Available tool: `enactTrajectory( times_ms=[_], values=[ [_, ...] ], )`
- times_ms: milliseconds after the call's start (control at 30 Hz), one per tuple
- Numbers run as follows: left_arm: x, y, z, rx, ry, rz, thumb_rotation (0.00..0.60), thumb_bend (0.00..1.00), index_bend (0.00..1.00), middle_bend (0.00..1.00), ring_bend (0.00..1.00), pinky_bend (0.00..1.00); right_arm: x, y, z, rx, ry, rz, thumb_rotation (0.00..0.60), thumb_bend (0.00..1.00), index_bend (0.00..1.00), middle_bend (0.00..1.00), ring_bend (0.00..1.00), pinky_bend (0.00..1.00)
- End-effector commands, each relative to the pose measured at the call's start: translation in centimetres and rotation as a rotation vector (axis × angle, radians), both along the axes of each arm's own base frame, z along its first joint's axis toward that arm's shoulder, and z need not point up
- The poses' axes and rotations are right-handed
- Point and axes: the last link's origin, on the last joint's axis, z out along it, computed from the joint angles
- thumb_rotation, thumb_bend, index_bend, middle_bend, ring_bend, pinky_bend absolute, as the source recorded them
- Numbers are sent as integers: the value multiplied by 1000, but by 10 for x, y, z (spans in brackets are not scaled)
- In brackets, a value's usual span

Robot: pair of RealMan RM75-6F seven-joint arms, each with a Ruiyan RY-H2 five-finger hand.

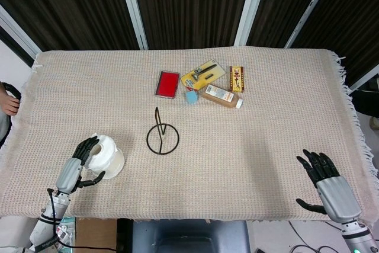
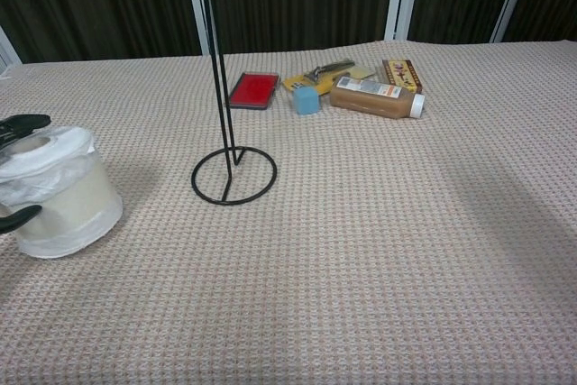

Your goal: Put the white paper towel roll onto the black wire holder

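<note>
The white paper towel roll [image 1: 110, 154] stands on end near the table's front left, also in the chest view [image 2: 61, 197]. My left hand [image 1: 79, 163] grips it from the left side: fingers [image 2: 22, 123] lie over the top rim and the thumb [image 2: 18, 218] presses the lower side. The black wire holder [image 1: 157, 124] stands upright to the right of the roll, its tall post [image 2: 219, 87] rising from a round base ring. My right hand [image 1: 327, 183] hovers open at the front right edge, far from both.
At the back centre lie a red case [image 1: 167, 83], a blue cube [image 1: 190, 97], a brown bottle [image 1: 221, 95], a yellow card [image 1: 202, 74] and a brown box [image 1: 237, 78]. A person's hand [image 1: 8, 102] shows at the left edge.
</note>
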Motion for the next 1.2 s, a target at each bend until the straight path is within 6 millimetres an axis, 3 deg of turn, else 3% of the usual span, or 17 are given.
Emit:
enactTrajectory(
  times_ms=[33, 100, 200, 267, 433, 500, 667, 867, 1067, 1200],
  values=[
    [-1, 4, -4, 24, 2, 25, 600, 319, 0, 0, 0, 67, 0, 0, 0, 0, 0, 0, 600, 91, 0, 0, 0, 0],
    [-2, 5, -4, 35, 14, 30, 600, 336, 11, 2, 5, 201, 0, 0, 0, 0, -2, -1, 600, 91, 0, 0, 0, 0],
    [1, 7, -4, 74, -10, 41, 600, 376, 172, 146, 167, 475, 0, -1, 1, -2, -4, -2, 600, 91, 0, 0, 0, 0],
    [0, 6, -3, 107, -18, 52, 600, 431, 336, 312, 338, 685, 0, -1, 1, -2, -5, -2, 600, 91, 0, 0, 0, 0],
    [3, 9, -1, 172, -14, 71, 600, 629, 671, 695, 670, 970, 0, 0, 1, 0, -7, -1, 600, 90, 0, 0, 0, 0],
    [4, 10, -1, 191, -25, 80, 600, 683, 738, 769, 736, 1000, 0, 0, 1, 0, -7, -1, 600, 91, 0, 0, 0, 0],
    [12, 12, 15, 283, -29, 44, 600, 724, 748, 807, 771, 1000, 0, 0, 1, 3, -7, -1, 600, 90, 0, 0, 0, 0],
    [38, 13, 56, 483, -96, -104, 600, 738, 748, 814, 778, 1000, 0, 0, 2, 5, -12, 0, 600, 91, 0, 0, 0, 0],
    [95, 27, 106, 562, -284, -212, 600, 738, 748, 813, 778, 1000, 1, 1, 0, 16, -12, 3, 600, 91, 0, 0, 0, 0],
    [143, 40, 124, 553, -369, -271, 600, 734, 747, 811, 777, 1000, 0, -1, -1, 18, -11, -4, 600, 90, 0, 0, 0, 0]
  ],
)
